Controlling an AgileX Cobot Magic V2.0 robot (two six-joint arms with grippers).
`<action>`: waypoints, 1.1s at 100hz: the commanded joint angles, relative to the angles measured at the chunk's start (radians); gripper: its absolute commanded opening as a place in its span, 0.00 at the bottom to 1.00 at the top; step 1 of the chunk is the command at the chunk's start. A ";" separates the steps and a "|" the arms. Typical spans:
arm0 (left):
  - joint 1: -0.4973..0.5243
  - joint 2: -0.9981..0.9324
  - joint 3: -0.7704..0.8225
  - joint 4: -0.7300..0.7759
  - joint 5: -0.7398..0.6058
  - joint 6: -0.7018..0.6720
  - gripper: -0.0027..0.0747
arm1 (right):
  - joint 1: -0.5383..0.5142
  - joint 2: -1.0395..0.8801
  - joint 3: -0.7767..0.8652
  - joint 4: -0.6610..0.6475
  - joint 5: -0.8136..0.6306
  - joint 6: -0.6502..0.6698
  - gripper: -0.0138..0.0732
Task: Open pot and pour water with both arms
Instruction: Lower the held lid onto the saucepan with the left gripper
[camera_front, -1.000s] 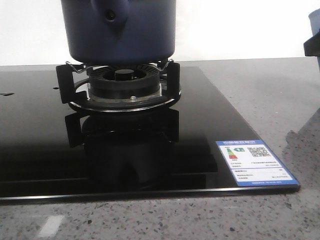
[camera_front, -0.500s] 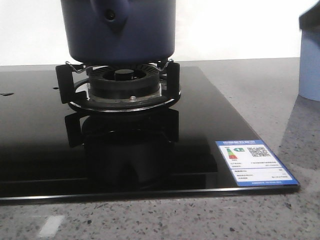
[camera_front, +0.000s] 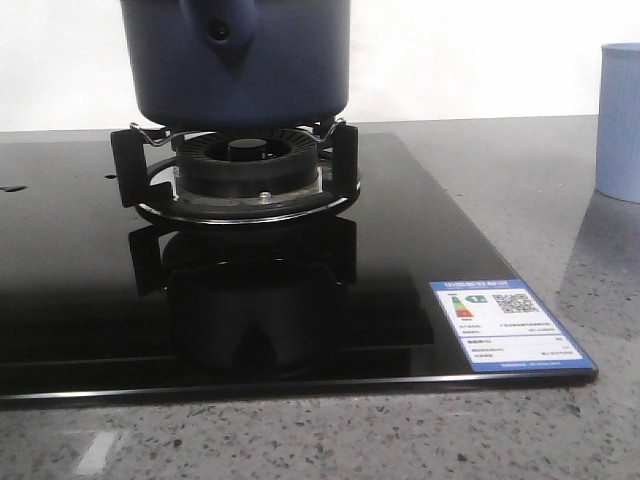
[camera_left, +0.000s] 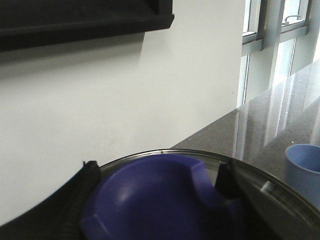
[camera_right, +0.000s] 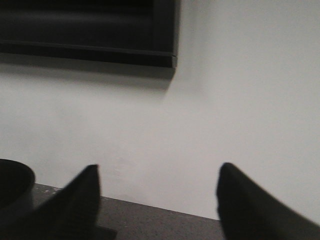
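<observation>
The dark navy pot (camera_front: 240, 60) stands on the gas burner (camera_front: 245, 165); its stubby handle with a hole (camera_front: 220, 28) faces me and its top is cut off. In the left wrist view, my left gripper (camera_left: 155, 200) is shut on the blue knob (camera_left: 160, 195) of a glass lid (camera_left: 280, 187), with a black finger on each side. I cannot tell whether the lid rests on the pot. My right gripper (camera_right: 160, 200) is open and empty, facing the white wall. Neither gripper shows in the front view.
A pale blue ribbed cup (camera_front: 620, 120) stands on the grey counter (camera_front: 520, 190) right of the black glass hob (camera_front: 300, 300); it also shows in the left wrist view (camera_left: 305, 170). A dark rounded edge (camera_right: 12, 192) shows in the right wrist view.
The pale blue cup came down onto the counter at the right. The dark gripper that was on it has let go and left the front view. The pot has not moved.
</observation>
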 joint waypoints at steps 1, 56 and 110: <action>0.002 0.029 -0.077 -0.083 0.044 0.015 0.30 | 0.029 -0.043 -0.026 -0.062 -0.041 0.044 0.31; -0.070 0.289 -0.223 -0.083 0.078 0.147 0.30 | 0.094 -0.155 -0.026 -0.156 0.030 0.090 0.08; -0.070 0.327 -0.229 -0.079 0.081 0.140 0.30 | 0.094 -0.155 -0.026 -0.156 0.034 0.090 0.08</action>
